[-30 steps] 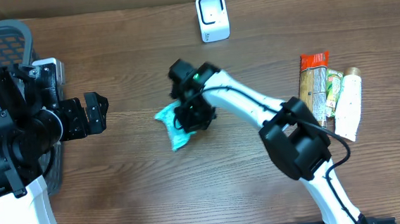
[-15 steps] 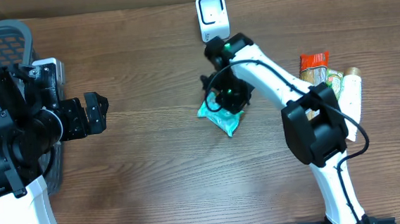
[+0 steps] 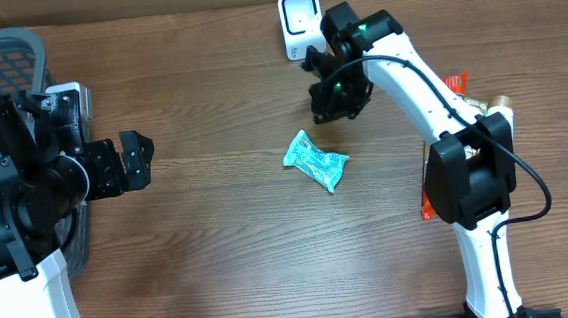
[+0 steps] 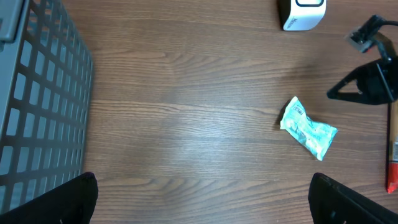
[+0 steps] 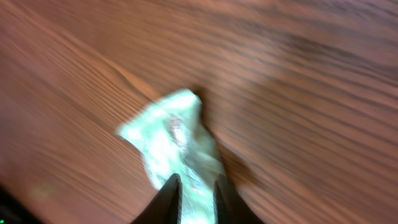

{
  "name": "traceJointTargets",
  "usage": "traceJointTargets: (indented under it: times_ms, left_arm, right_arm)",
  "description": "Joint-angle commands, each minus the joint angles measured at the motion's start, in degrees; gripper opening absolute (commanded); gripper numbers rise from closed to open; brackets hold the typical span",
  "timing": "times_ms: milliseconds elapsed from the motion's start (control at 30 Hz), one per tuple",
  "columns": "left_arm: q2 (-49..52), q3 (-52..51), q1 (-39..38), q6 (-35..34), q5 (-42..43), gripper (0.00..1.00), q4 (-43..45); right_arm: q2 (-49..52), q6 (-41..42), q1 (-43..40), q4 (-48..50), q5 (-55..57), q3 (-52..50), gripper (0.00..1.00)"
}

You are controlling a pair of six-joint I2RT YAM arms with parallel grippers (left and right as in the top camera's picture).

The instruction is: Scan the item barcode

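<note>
The item, a crumpled teal packet (image 3: pixel 316 162), lies flat on the wooden table mid-right, also seen in the left wrist view (image 4: pixel 308 127). My right gripper (image 3: pixel 338 95) hovers up and right of it, beside the white scanner (image 3: pixel 302 24), and is apart from the packet. In the blurred right wrist view its fingers (image 5: pixel 197 196) stand a narrow gap apart, with the packet (image 5: pixel 174 140) on the table below them and nothing held. My left gripper (image 3: pixel 124 162) is wide open at the far left, its fingertips at the bottom corners of its own view (image 4: pixel 208 205).
A grey mesh basket (image 3: pixel 6 53) stands at the left edge, its wall filling the left of the left wrist view (image 4: pixel 37 93). More grocery items, including an orange-red pack (image 3: pixel 456 82), lie at the right, partly hidden by my right arm.
My right gripper carried the teal packet rightwards, let it go onto the table and swung up to the scanner. The left arm has not moved.
</note>
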Motion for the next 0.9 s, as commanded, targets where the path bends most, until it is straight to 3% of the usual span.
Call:
traceJointTargets:
  times_ms: [0, 133, 300, 633, 833, 867]
  left_arm:
    - [0.2, -0.22, 0.24, 1.07, 0.52, 1.0, 0.07]
    - [0.2, -0.22, 0.24, 1.07, 0.5, 1.0, 0.07]
    - [0.2, -0.22, 0.24, 1.07, 0.52, 1.0, 0.09]
    - [0.2, -0.22, 0.24, 1.07, 0.52, 1.0, 0.07]
    - [0.2, -0.22, 0.24, 1.07, 0.52, 1.0, 0.07]
    - [0.2, -0.22, 0.24, 1.07, 0.5, 1.0, 0.07]
  right_arm:
    - [-1.88, 13.68, 3.39, 3.15, -4.02, -2.12, 0.04]
    - [-1.86, 26.05, 6.95, 7.78, 6.6, -6.75, 0.04]
    - [-1.86, 35.21, 9.35, 11.76, 18.23, -10.75, 0.04]
    - [-1.33, 36.11, 9.62, 15.91, 20.61, -13.92, 0.04]
    - [0.9, 37.11, 9.81, 14.71, 14.97, -14.08, 0.04]
    - [1.22, 37.11, 9.81, 14.51, 14.12, -14.08, 0.16]
